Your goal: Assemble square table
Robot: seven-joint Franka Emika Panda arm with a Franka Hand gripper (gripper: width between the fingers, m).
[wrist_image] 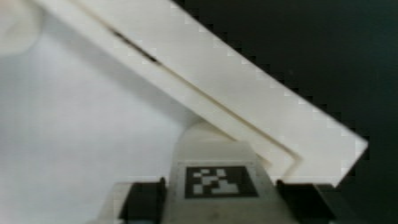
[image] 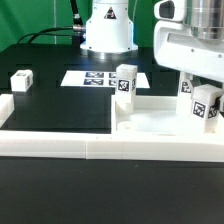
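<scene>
The pincer (wrist_image: 224, 200) grips a small white plastic leg block (wrist_image: 217, 180) by its sides, black-and-white tag facing the camera. A long white border wall (wrist_image: 214, 80) crosses diagonally beside the black table (wrist_image: 329, 45).

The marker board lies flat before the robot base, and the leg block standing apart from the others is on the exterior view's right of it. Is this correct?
Not quite: the exterior view shows that lone leg block on its left of the marker board, not the right. It does lie flat before the robot base.

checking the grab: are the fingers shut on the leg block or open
shut on it, it seems: wrist view shows the fingers against both sides of the tagged leg block
</scene>
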